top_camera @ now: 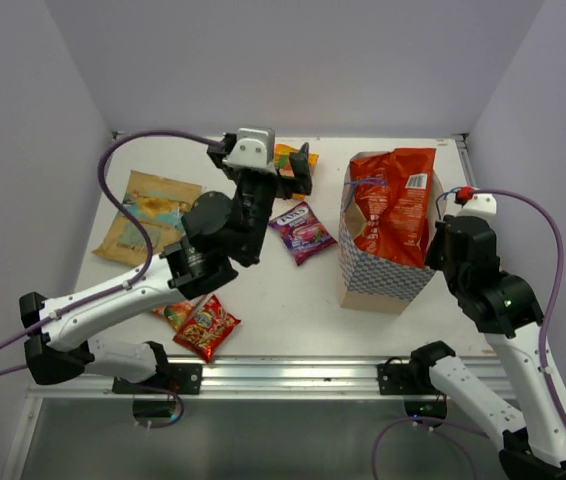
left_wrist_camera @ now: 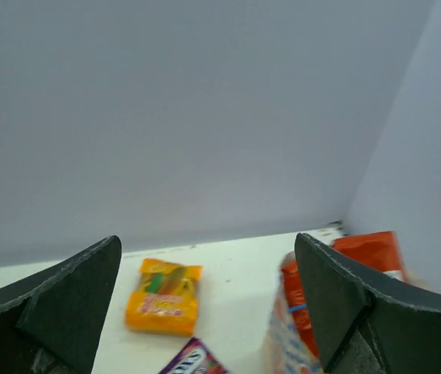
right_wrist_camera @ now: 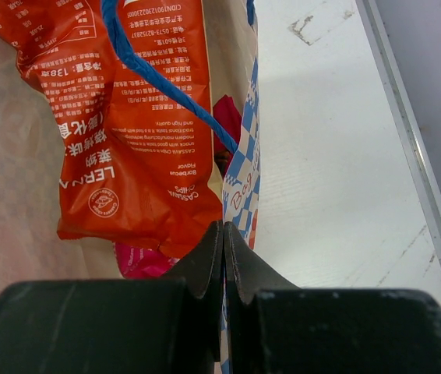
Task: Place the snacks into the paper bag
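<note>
on paper bag (top_camera: 383,280) — right claw (right_wrist_camera: 223,234), seemingly closed

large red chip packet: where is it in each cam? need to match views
Top external: the large red packet sticks up out of the paper bag, right of centre.
Left wrist: at the lower right, poking above the bag.
Right wrist: fills the upper left, inside the bag.
Shared landmark: the bag's blue-and-white checked wall.
</note>
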`<state>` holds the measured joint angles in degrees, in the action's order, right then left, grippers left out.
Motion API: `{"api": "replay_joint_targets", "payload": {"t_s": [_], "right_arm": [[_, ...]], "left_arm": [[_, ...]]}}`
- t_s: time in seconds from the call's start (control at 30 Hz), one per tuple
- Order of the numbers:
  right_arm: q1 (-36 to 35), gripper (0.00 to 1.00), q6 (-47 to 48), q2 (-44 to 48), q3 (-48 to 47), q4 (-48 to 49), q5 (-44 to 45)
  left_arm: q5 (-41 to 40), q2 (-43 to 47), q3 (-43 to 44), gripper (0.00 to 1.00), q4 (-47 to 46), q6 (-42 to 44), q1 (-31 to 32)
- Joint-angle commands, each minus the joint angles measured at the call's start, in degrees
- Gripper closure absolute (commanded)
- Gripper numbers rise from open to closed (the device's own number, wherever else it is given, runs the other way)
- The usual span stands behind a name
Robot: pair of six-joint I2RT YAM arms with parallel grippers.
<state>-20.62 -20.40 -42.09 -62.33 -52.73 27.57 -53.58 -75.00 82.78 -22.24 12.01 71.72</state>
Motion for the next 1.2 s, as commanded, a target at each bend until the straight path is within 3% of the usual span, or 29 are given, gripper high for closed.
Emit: {"api": "replay_joint_targets", "payload": {"t_s": [0.0, 0.03, 0.1, 0.2, 0.33, 0.5, 0.93, 1.17], "right_arm": [[-0.2, 1.00, 0.5, -0.1, -0.2, 0.8, -0.2], [-0.2, 1.00, 0.5, 0.0, -0.2, 0.9, -0.3], [-0.2, 1.00, 0.6, 0.0, -0.2, 1.0, -0.4], [-0.2, 1.00, 0.5, 0.0, -0.2, 0.9, -0.6], [-0.2, 1.00, 0.7, 0.1, -0.3, 1.0, -0.6], [-0.2, 1.00, 1.0, 0.3, -0.2, 1.1, -1.2], [-0.2, 1.00, 1.1, 0.2, -0.2, 1.2, -1.4], [-0.2, 1.00, 1.2, 0.1, -0.3, 1.3, -1.4]], "left_arm": [[10.8, 1.1, -4.8, 0.04, 19.8, -20.1, -13.7], [13.3, 1.2, -6.0, 0.05, 20.8, -24.0, -22.9], [13.5, 1.3, -11.9, 0.05, 19.3, -23.4, -29.6], [9.3, -0.7, -16.2, 0.06, 22.0, -24.5, -33.6], [6.2, -3.0, -20.6, 0.07, 32.6, -37.1, -41.2], [5.0, -3.0, -29.1, 0.07, 30.2, -39.3, -50.6], [5.8, -23.8, -26.7, 0.06, 33.3, -37.1, -58.4], [9.4, -26.5, -27.4, 0.06, 30.5, -35.2, -60.7]]}}
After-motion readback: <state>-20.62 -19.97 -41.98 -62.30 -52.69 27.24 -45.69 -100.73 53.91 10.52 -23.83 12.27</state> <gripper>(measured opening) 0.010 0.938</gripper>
